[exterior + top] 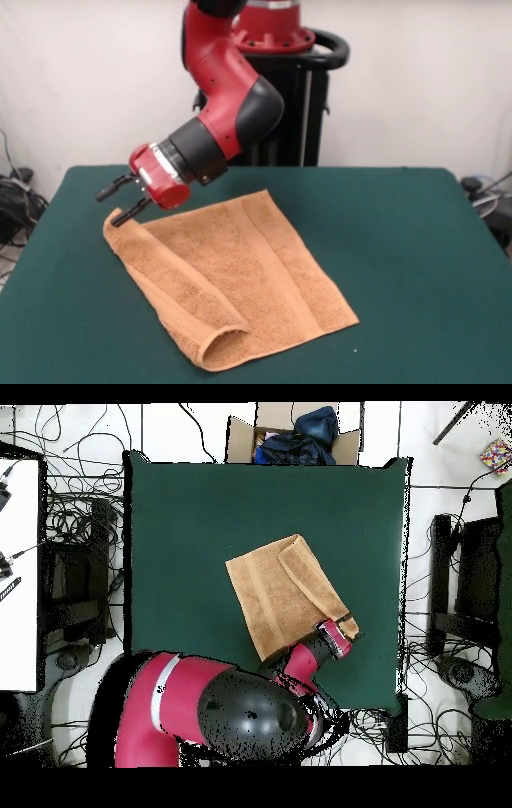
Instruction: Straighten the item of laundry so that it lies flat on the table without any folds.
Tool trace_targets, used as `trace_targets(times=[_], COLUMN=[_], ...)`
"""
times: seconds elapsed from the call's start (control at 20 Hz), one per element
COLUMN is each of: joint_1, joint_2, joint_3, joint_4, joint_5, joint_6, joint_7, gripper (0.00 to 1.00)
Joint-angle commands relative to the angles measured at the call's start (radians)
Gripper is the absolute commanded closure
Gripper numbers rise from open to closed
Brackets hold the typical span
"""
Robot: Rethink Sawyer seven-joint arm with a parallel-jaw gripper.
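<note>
The item of laundry [240,272], an orange-tan towel, lies on the green table [400,240], left of centre. A strip along its left edge is folded over and ends in a rolled loop at the front corner. Its far left corner stands slightly raised. My gripper [108,207] is open and tilted down to the left at that corner, with the lower finger [128,213] touching or just above the cloth. In the overhead view the towel [280,594] shows a doubled flap on its right side. The gripper [345,627] sits at the towel's lower right corner, on the table [180,534].
A cardboard box [290,434] with dark items in it stands on the floor beyond the table's top edge in the overhead view. Cables and equipment lie around the table's left and right sides. My red arm [232,96] reaches over the back left of the table.
</note>
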Motion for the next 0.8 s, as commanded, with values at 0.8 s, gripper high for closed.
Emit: trace_targets(times=[0.8], joint_1=[-0.142], joint_2=[-0.194], joint_3=[0.215], joint_4=[-0.101], joint_5=[-0.29], joint_6=[0.475], joint_7=[0.121], gripper=[0.0])
